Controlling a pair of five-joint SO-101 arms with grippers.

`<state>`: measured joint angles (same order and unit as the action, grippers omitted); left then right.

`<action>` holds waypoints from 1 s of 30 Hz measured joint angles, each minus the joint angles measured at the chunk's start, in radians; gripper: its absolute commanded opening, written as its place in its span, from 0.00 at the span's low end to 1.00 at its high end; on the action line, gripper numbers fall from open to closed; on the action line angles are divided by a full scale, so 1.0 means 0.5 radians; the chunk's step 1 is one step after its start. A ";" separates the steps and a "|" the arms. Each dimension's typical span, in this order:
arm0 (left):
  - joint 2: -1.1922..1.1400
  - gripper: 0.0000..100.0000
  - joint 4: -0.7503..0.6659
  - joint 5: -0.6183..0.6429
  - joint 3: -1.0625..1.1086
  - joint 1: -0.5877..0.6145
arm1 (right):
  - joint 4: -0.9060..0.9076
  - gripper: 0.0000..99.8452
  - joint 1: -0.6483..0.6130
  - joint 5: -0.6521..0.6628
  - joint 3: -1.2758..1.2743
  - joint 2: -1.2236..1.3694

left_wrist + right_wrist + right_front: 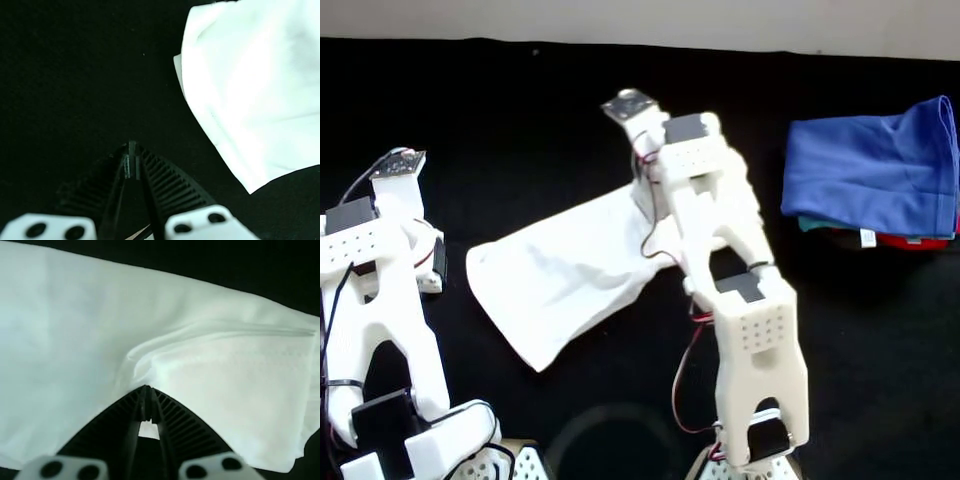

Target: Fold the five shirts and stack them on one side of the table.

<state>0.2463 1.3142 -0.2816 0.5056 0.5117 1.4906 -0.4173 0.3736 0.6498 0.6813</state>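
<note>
Where the white shirt (560, 275) lies spread and rumpled near the middle of the black surface (520, 120), the right gripper (146, 391) sits at the shirt's edge on the side toward the stack. Its fingers (175, 415) are pressed together on a raised fold of the cloth. A sliver of white shows between them farther back, and the fabric puckers toward the tips.

The left gripper (131, 147) hangs over bare surface just beside the opposite edge of the white shirt, apart from it. Its fingers (160, 175) meet tip to tip with nothing between them.

The stack (870, 200) of folded shirts rests on the right side of the surface, well apart from the white shirt. The blue shirt (875, 170) is on top, with a teal shirt (815, 225) and a red shirt (895, 240) showing at the edge beneath it.
</note>
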 measured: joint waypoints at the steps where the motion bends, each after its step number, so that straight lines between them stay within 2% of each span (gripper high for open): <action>1: 0.000 0.01 0.000 0.000 0.025 0.000 | -0.012 0.01 -0.025 0.000 0.000 0.000; 4: -0.003 0.03 0.000 0.000 0.089 0.000 | -0.018 0.01 -0.092 0.000 0.000 0.000; 10: -0.003 0.19 0.000 0.009 0.206 0.000 | 0.071 0.01 -0.061 0.000 0.101 0.000; 14: -0.006 0.20 -0.021 0.117 0.282 -0.064 | 0.282 0.01 0.031 0.000 0.368 -0.006; 18: -0.006 0.20 -0.163 0.242 0.405 -0.169 | 0.488 0.01 0.092 0.000 0.641 -0.046; 26: -0.021 0.20 -0.399 0.436 0.470 -0.199 | 0.525 0.01 0.150 0.000 0.736 -0.295; 30: -0.224 0.20 -0.448 0.497 0.470 -0.255 | 0.525 0.01 0.144 0.000 0.736 -0.387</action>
<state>0.1343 1.0902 -0.0330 0.7403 0.3844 1.7530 -0.3452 0.3736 1.0180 0.4879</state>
